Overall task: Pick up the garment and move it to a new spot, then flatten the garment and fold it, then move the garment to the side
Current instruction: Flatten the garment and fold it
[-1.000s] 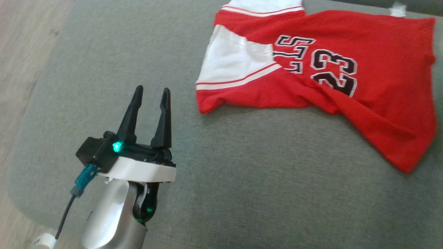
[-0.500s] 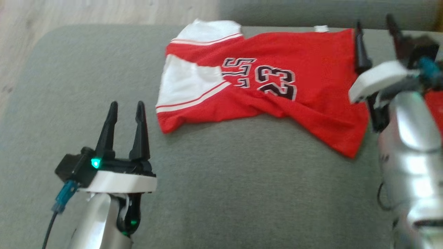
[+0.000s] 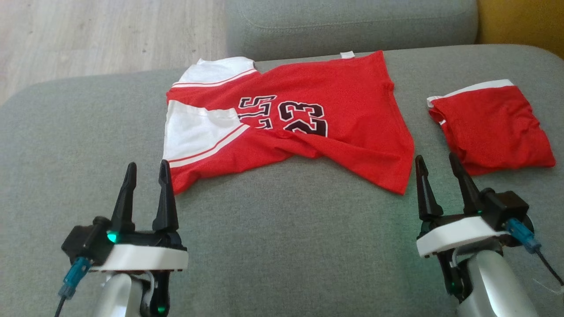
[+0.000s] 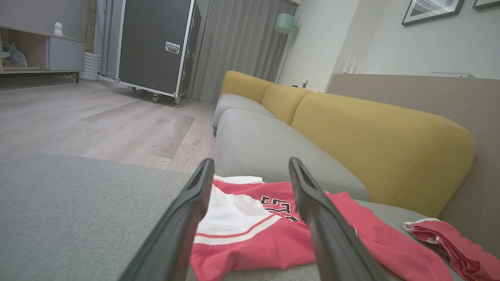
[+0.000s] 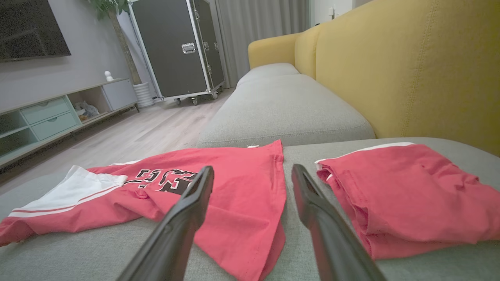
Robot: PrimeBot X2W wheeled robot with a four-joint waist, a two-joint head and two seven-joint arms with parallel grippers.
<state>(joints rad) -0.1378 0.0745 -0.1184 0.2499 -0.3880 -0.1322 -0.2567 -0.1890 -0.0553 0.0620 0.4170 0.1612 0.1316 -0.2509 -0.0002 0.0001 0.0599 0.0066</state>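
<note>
1 red jersey [image 3: 348, 101], long axis left-right, sleeves leftward, left end effector [image 3: 147, 163], right end effector [image 3: 435, 156], both spread

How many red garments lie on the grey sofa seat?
2. The crumpled jersey with the number 23 lies in the middle of the seat; a smaller folded red garment lies to its right, apart from it. Whether anything is hidden under them cannot be told.

Jersey [image 3: 343, 97] ahead of jaws: red, white side panels, black white-edged numerals. Shorts [image 3: 493, 127] beyond right jaws: red, white trim. Sofa seat [image 3: 286, 246] grey; backrest [image 5: 410, 70] yellow.
</note>
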